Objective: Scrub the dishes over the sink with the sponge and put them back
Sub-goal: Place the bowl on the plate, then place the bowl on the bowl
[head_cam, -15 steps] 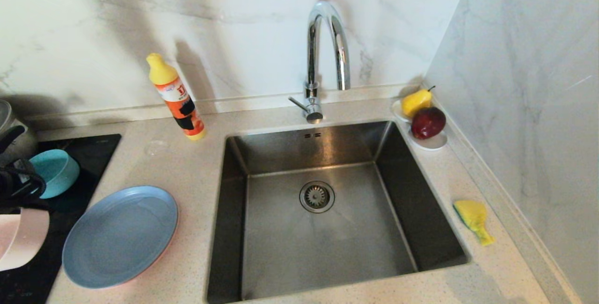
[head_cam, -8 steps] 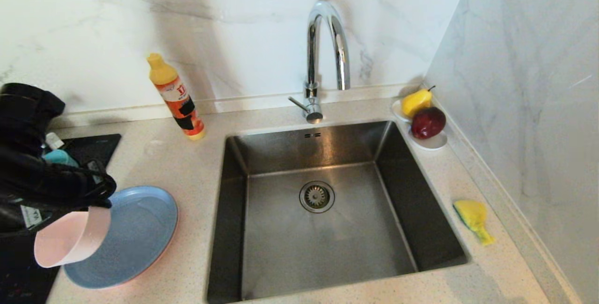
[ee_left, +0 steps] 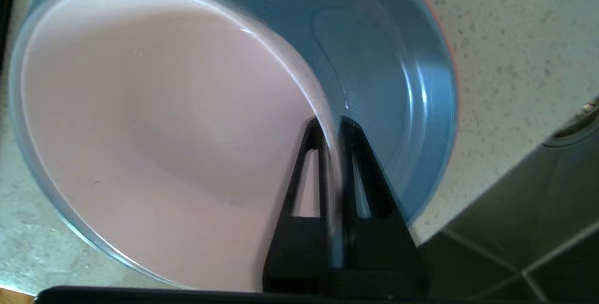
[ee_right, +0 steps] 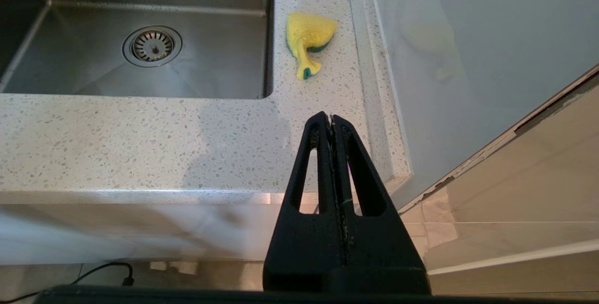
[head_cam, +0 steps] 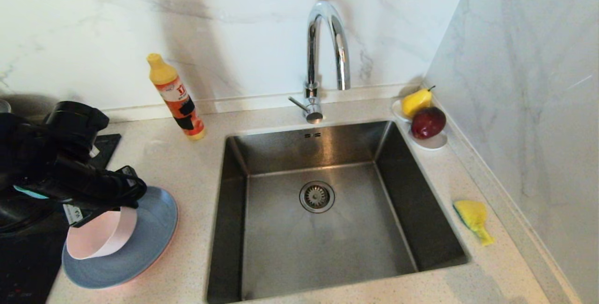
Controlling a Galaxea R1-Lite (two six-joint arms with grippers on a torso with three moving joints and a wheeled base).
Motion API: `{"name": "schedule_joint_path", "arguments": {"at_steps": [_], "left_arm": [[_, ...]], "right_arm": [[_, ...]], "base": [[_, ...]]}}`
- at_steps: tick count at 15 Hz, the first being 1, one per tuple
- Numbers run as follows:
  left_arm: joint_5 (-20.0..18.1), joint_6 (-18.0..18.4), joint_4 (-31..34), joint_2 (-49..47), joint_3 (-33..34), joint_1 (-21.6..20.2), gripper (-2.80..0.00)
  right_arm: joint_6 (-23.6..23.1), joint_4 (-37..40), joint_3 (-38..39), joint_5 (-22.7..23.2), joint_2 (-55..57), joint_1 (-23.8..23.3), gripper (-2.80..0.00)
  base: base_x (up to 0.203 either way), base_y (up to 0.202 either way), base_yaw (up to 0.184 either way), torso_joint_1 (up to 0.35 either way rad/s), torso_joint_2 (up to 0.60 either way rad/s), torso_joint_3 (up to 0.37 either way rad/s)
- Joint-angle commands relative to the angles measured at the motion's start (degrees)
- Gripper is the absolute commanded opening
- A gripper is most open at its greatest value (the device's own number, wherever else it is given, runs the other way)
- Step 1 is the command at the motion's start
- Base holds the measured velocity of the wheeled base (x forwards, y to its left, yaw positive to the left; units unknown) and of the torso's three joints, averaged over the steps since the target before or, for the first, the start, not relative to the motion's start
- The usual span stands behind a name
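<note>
My left gripper (head_cam: pixel 127 202) is shut on the rim of the pale pink bowl (head_cam: pixel 99 237), one finger inside the wall and one outside. The bowl sits, mouth up and slightly tilted, on or just above the grey-blue plate (head_cam: pixel 152 236) left of the sink (head_cam: pixel 323 248). In the left wrist view the gripper (ee_left: pixel 330 124) straddles the bowl (ee_left: pixel 164 131) wall over the plate (ee_left: pixel 388 75). A sliver of the teal bowl (head_cam: pixel 27 192) shows behind the arm. The yellow sponge (head_cam: pixel 472 217) lies on the counter right of the sink. My right gripper (ee_right: pixel 331 119) is shut and empty, parked before the counter's front edge, short of the sponge (ee_right: pixel 309 37).
A yellow-orange soap bottle (head_cam: pixel 178 98) stands behind the plate. The chrome tap (head_cam: pixel 327 47) rises behind the sink. A white saucer (head_cam: pixel 435 144) with a pear and an apple sits at the back right corner. A black hob (head_cam: pixel 23 271) lies at the far left; a wall runs along the right.
My left arm has carried the pink bowl rightward from over the hob to the grey-blue plate and lowered it, turning its mouth upward. The right arm has not moved.
</note>
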State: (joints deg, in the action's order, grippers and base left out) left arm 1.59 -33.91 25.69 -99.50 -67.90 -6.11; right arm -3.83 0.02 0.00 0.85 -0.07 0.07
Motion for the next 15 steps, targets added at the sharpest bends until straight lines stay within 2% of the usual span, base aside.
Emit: {"name": "schedule_joint_path", "arguments": {"at_steps": [1,5,8,9,12,15], "left_arm": [[0.4,-0.2,0.2,-1.3,-0.5,0.0,0.0],[0.3,-1.2,0.2,1.2,-1.6,-0.1,0.0],[0.6,-5.2,1.0,4.3,-7.5,-1.4,0.0],[0.6,-5.4,1.9,5.6,-8.9,-3.3,-2.8],[0.9,-4.1,3.9,5.6,-11.8,-7.6,-2.8],[0.7,0.6,3.4,1.1,-17.6,-14.6,-2.8]], "right_arm": [[0.0,0.0,0.0,0.0,0.0,0.0,-2.8],[0.0,0.0,0.0,0.0,0.0,0.0,-2.8],[0.0,0.0,0.0,0.0,0.0,0.0,-2.8],[0.0,0.0,0.0,0.0,0.0,0.0,-2.8],[0.0,0.0,0.0,0.0,0.0,0.0,-2.8],[0.0,0.0,0.0,0.0,0.1,0.0,-2.8]], "base": [[0.0,0.0,0.0,0.0,0.0,0.0],[0.0,0.0,0.0,0.0,0.0,0.0],[0.0,0.0,0.0,0.0,0.0,0.0],[0.0,0.0,0.0,0.0,0.0,0.0],[0.0,0.0,0.0,0.0,0.0,0.0],[0.0,0.0,0.0,0.0,0.0,0.0]]}}
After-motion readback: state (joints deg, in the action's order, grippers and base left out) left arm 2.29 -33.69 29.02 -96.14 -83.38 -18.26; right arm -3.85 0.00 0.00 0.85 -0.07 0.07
